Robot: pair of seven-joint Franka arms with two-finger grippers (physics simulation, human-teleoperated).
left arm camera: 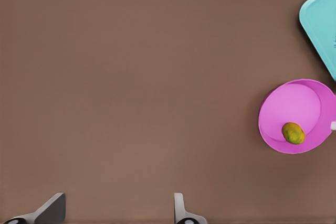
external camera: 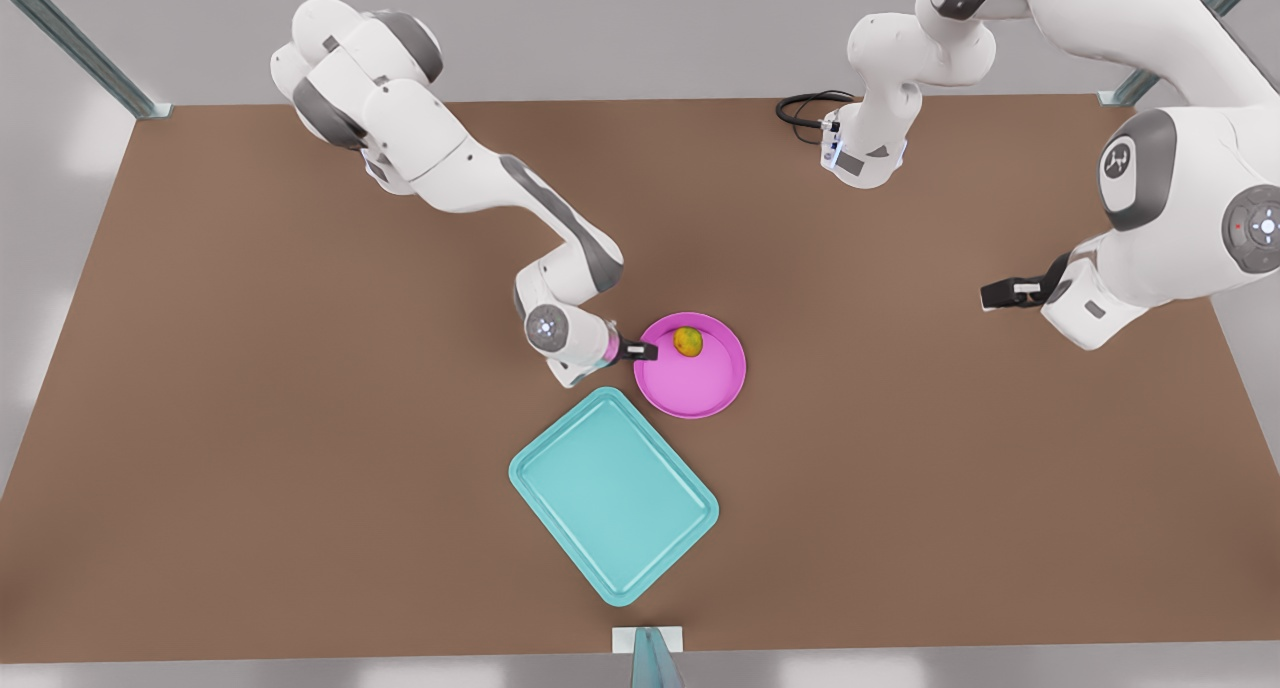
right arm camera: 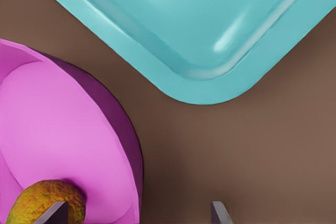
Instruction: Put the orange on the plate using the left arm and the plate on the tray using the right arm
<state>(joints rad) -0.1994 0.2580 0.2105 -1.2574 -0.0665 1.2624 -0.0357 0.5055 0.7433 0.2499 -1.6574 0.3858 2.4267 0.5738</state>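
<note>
The orange [external camera: 687, 341] [left arm camera: 293, 133] [right arm camera: 47, 203] lies on the pink plate [external camera: 700, 383] [left arm camera: 294, 103] [right arm camera: 52, 124], near its rim. The plate rests on the table beside a corner of the teal tray [external camera: 612, 493] [left arm camera: 320, 19] [right arm camera: 199, 19], apart from it. My right gripper [external camera: 637, 349] [right arm camera: 136, 213] is low at the plate's edge on the front view's left, open, with one finger over the plate by the orange and the other outside the rim. My left gripper [external camera: 1003, 294] [left arm camera: 115, 208] hangs open over bare table at the front view's right, far from the plate.
The brown table [external camera: 300, 418] has bare room on both sides of the tray. A black cable loop [external camera: 805, 108] lies near the far edge by an arm's base. Metal frame posts [external camera: 90, 58] stand at the far corners.
</note>
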